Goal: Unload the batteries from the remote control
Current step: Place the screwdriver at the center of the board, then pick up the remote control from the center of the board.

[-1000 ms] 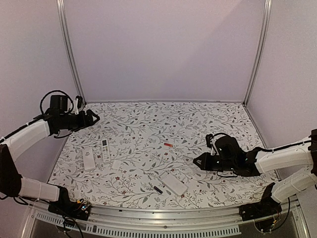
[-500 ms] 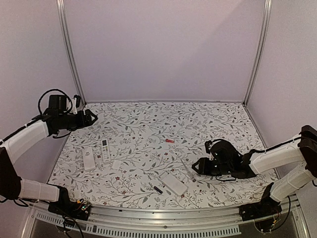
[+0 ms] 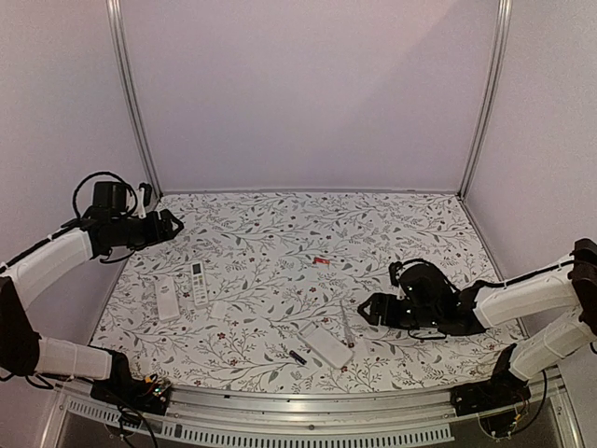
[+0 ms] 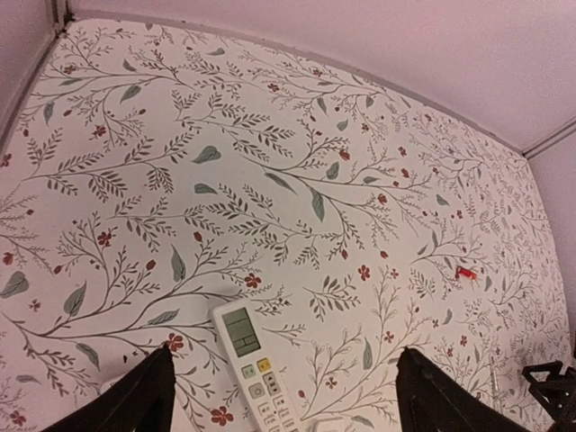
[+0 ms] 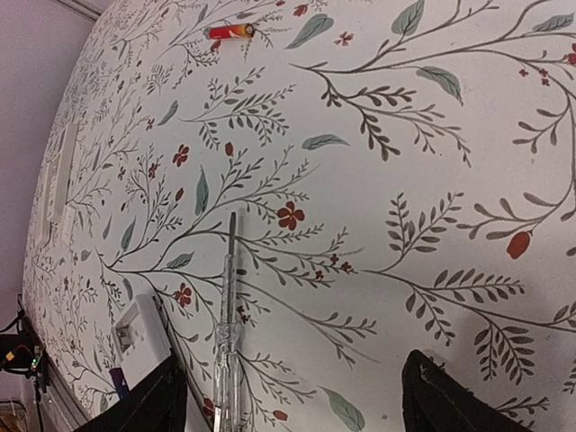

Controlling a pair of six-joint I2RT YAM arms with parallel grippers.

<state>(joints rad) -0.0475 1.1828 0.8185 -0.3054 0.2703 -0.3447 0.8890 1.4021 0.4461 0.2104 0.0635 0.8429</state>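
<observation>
A white remote control (image 3: pixel 326 344) lies near the front centre, seen at the left edge of the right wrist view (image 5: pixel 135 331). A black battery (image 3: pixel 298 357) lies just left of it. A red battery (image 3: pixel 320 261) (image 5: pixel 231 31) (image 4: pixel 465 273) rests alone mid-table. My right gripper (image 3: pixel 367 308) (image 5: pixel 297 409) hovers low and open, right of the remote, nothing between its fingers. My left gripper (image 3: pixel 175 224) (image 4: pixel 288 409) is open above the far left, over a second white remote (image 3: pixel 199 283) (image 4: pixel 254 364).
A thin clear-handled stick tool (image 3: pixel 345 323) (image 5: pixel 225 315) lies on the table beside my right gripper's left finger. A third white remote (image 3: pixel 166 300) and a small white cover piece (image 3: pixel 217 309) lie at the left. Walls close in the table on three sides.
My right gripper has opened and let go of the stick tool, which now lies on the table. The red battery has shifted slightly farther back. The left arm has barely moved.
</observation>
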